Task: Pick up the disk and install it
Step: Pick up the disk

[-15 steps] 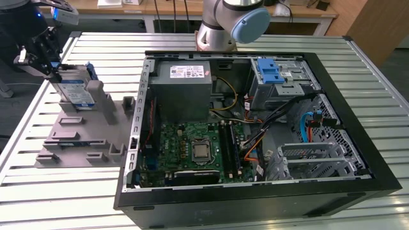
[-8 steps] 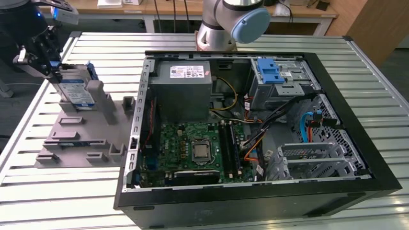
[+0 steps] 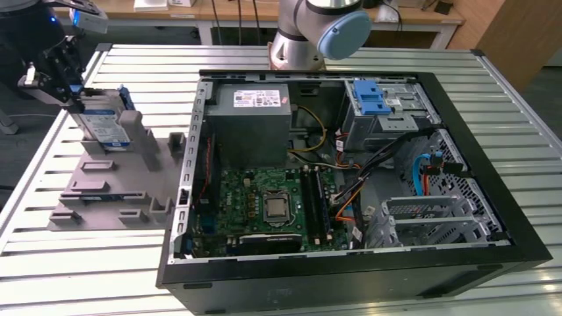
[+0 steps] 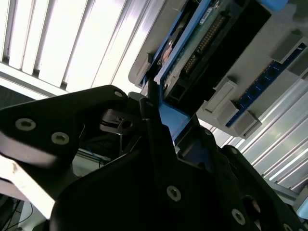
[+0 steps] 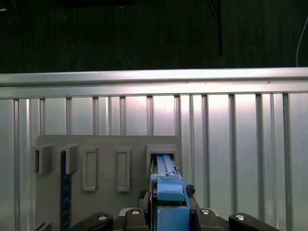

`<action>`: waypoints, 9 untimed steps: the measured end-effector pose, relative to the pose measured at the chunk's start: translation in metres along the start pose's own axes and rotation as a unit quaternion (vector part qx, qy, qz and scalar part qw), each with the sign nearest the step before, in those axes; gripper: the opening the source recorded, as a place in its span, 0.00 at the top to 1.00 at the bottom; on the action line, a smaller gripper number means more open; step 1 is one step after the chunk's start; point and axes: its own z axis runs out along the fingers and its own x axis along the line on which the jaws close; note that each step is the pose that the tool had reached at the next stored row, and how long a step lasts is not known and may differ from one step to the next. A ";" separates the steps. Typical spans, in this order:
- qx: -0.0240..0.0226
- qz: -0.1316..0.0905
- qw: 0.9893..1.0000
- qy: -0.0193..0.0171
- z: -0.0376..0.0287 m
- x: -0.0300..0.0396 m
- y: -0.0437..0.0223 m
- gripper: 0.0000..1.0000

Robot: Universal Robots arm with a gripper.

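The disk [image 3: 101, 122], silver-grey with a white-and-blue label and blue rails, stands on edge in the grey plastic stand [image 3: 105, 191] at the exterior view's left. My gripper [image 3: 75, 93] is at its top end, shut on the blue handle. In the first wrist view the blue handle of the disk [image 5: 166, 166] sits between my gripper [image 5: 169, 195] fingers, over a slot of the stand [image 5: 106, 144]. In the second wrist view the disk [image 4: 202, 43] runs away from the gripper [image 4: 171, 120], its connector edge showing, with the stand [image 4: 269, 53] behind it.
An open black computer case [image 3: 491, 164] lies on the slatted metal table [image 3: 52, 276], to the exterior view's right of the stand. Inside it are a motherboard [image 3: 272, 204], a grey power supply [image 3: 250, 122] and a metal drive bay [image 3: 391, 122] topped by a blue bracket [image 3: 372, 99]. The arm's base [image 3: 312, 33] stands behind the case.
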 end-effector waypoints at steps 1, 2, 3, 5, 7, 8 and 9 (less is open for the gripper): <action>0.000 0.000 1.000 0.000 0.0000 0.0000 0.0000 0.64; 0.000 0.000 1.000 0.000 0.0000 0.0000 0.0000 0.64; 0.000 0.000 1.000 0.000 -0.0001 0.0000 0.0000 0.64; 0.000 0.000 1.000 0.000 -0.0001 0.0000 0.0000 0.64; 0.000 0.000 1.000 0.000 -0.0002 0.0000 0.0000 0.64; 0.000 0.000 1.000 0.000 -0.0002 0.0000 0.0000 0.64; 0.000 0.000 1.000 0.000 -0.0003 0.0000 0.0000 0.64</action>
